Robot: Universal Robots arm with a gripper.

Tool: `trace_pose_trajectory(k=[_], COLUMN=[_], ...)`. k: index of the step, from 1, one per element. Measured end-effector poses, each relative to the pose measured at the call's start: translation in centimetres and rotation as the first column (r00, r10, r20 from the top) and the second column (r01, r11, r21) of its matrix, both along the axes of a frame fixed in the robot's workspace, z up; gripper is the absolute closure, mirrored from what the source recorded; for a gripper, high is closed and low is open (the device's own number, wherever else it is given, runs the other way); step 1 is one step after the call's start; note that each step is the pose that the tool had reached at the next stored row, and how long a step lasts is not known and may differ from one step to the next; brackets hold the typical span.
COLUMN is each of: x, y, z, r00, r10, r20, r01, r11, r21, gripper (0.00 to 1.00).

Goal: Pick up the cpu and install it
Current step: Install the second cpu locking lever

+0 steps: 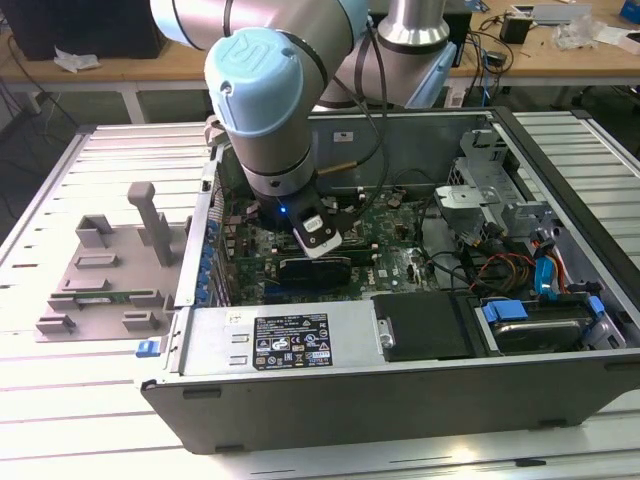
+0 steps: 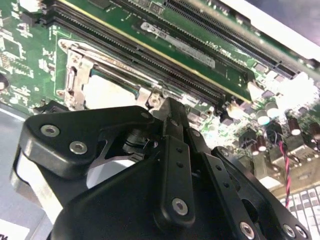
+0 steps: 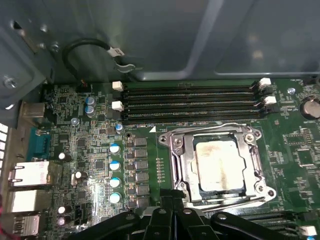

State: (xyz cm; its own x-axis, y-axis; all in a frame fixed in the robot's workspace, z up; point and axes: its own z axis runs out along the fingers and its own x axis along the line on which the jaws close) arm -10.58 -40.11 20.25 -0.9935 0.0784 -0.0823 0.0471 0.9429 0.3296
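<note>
cpu is seen already sat flat in the socket frame on the motherboard | gripper is held just beside the socket | fingers pressed together, nothing clamped

An open computer case lies on a slatted metal table. Inside it, a green motherboard carries four black memory slots beside a metal-framed socket. On the exterior view's left, a grey fixture tray rests on the table. A wooden workbench stands far behind.
</note>
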Motion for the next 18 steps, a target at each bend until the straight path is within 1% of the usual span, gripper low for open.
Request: trace_pose_trajectory(k=[1, 2, 3, 4, 5, 7, 9, 10, 11, 13, 14, 15, 16, 18], x=[0.0, 0.0, 0.0, 0.0, 0.1, 0.1, 0.2, 0.2, 0.3, 0.4, 0.4, 0.4, 0.7, 1.7], y=[0.00, 0.00, 0.00, 0.00, 0.00, 0.00, 0.00, 0.00, 0.00, 0.00, -0.01, 0.00, 0.01, 0.00], z=[0.24, 0.48, 0.80, 0.95, 1.06, 1.39, 1.46, 1.49, 1.51, 1.54, 1.55, 1.54, 1.54, 1.54], r00=[1.0000, 1.0000, 1.0000, 0.9999, 0.9999, 0.9996, 0.9994, 0.9991, 0.9989, 0.9985, 0.9984, 0.9984, 0.9984, 0.9984], r10=[-0.001, -0.002, -0.004, -0.007, -0.009, -0.014, -0.018, -0.022, -0.024, -0.027, -0.028, -0.029, -0.029, -0.029], r20=[-0.0001, -0.0009, -0.0061, -0.0114, -0.0149, -0.0255, -0.0310, -0.0365, -0.0404, -0.0468, -0.0486, -0.0486, -0.0487, -0.0490], r01=[0.001, 0.002, 0.004, 0.006, 0.008, 0.012, 0.015, 0.018, 0.020, 0.021, 0.021, 0.021, 0.022, 0.022], r11=[1.0000, 1.0000, 0.9998, 0.9995, 0.9991, 0.9976, 0.9962, 0.9947, 0.9935, 0.9912, 0.9901, 0.9896, 0.9896, 0.9896], r21=[-0.0019, -0.0056, -0.0205, -0.0325, -0.0408, -0.0688, -0.0860, -0.1015, -0.1125, -0.1307, -0.1387, -0.1421, -0.1422, -0.1421], gripper=[0.89, 0.89, 0.89, 0.89, 0.89, 0.89, 0.89, 0.89, 0.89, 0.89, 0.89, 0.89, 0.89, 0.89])
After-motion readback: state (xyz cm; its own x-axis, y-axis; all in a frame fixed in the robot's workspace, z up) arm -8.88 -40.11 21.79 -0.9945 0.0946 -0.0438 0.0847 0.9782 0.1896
